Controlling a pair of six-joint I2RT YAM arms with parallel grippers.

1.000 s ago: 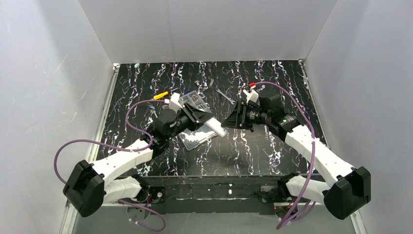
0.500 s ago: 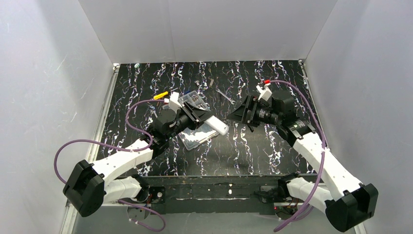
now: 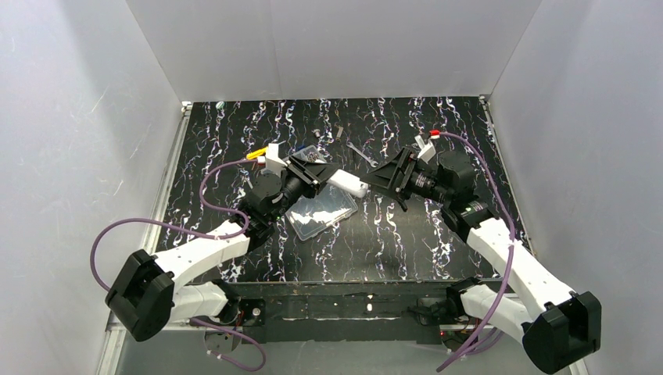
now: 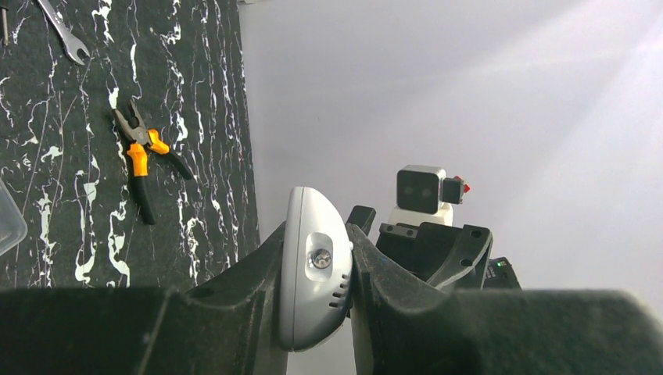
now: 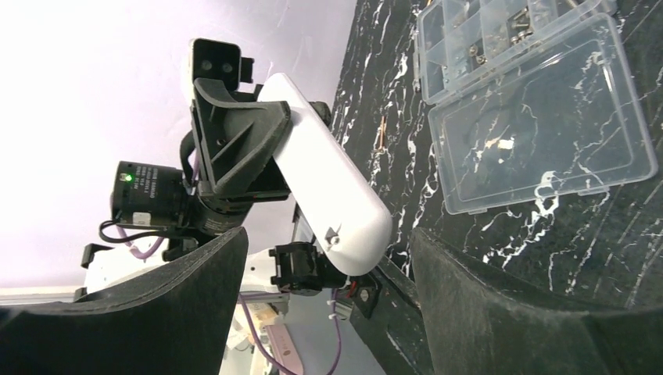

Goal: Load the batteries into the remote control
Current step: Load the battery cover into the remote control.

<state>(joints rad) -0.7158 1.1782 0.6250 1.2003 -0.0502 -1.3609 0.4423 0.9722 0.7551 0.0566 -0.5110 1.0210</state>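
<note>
Starting at the left gripper (image 3: 319, 177), the remote control (image 3: 348, 186) is seen clamped between partly closed fingers. It is gripped across its width near one end, with the rest projecting forward past the fingertips. Facing it, the right gripper (image 3: 388, 181) is held with its jaws spread wide and nothing between them; the remote's rounded free end lies just ahead of that gap. Beneath the left gripper the clear compartment box (image 3: 320, 212) lies open, and orange-handled pliers (image 4: 141, 156) are seen further off. The batteries cannot be picked out.

The remote is judged light, rigid and smooth-skinned, so slipping is likely under a shallow pinch. It is best taken across its flat faces near the free end, clear of the battery recess.

Compared with a second earlier, the remote has been raised and swung away from over the box, and the right gripper's jaws have stayed wide open.
</note>
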